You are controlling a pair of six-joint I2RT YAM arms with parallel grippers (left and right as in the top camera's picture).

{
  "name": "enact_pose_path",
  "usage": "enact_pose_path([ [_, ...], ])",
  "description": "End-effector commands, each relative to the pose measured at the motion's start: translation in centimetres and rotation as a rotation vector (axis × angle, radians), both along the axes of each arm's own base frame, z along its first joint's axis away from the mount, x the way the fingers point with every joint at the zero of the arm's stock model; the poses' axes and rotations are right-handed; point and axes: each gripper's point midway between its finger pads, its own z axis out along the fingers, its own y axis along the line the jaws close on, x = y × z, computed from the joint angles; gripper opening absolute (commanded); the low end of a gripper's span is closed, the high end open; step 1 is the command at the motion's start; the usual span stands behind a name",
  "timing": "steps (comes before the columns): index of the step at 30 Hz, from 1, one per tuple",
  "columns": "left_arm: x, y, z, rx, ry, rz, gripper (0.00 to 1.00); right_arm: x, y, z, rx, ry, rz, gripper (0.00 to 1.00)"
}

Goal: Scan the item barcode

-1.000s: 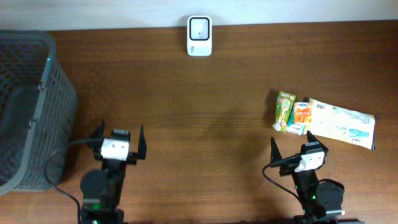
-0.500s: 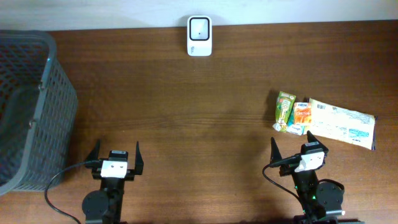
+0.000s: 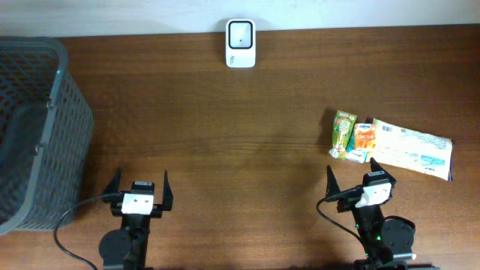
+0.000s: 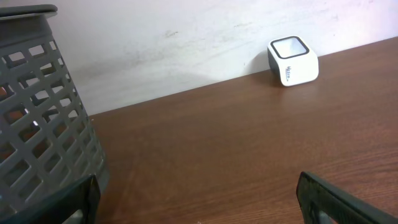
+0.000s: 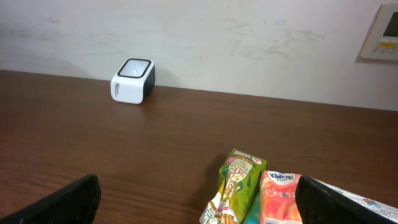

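**A:** so where's everything sitting? Big dark grey plastic mesh basket [image 3: 34, 127] is way off at 9 o'clock, and the small white box scanner with the dark window [image 3: 241, 43] is up at 12 against the wall.

**B:** yeah, and the items are a bunch at 3 o'clock: long white and blue snack bag [image 3: 414, 148] lying roughly left-right, small orange and white carton [image 3: 364, 140], green snack packet [image 3: 343, 133] long axis running near-far.

**A:** which arm?

**B:** right gripper [image 3: 363, 178], I'd say. Jaws spread wide, empty, items just ahead at its 12. Left gripper [image 3: 139, 184] is equally wide and empty but well apart from them.
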Motion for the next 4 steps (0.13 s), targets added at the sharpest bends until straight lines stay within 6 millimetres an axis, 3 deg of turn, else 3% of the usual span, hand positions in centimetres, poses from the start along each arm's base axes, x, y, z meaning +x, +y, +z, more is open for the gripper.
enact_pose_path([
  [1,-0.04,0.09,-0.09,0.009,0.0,0.003,0.99,0.01,-0.07,-0.24,0.004,0.002,-0.002,0.99],
  [4,-0.04,0.09,-0.09,0.009,0.0,0.003,0.99,0.01,-0.07,-0.24,0.004,0.002,-0.002,0.99],
])
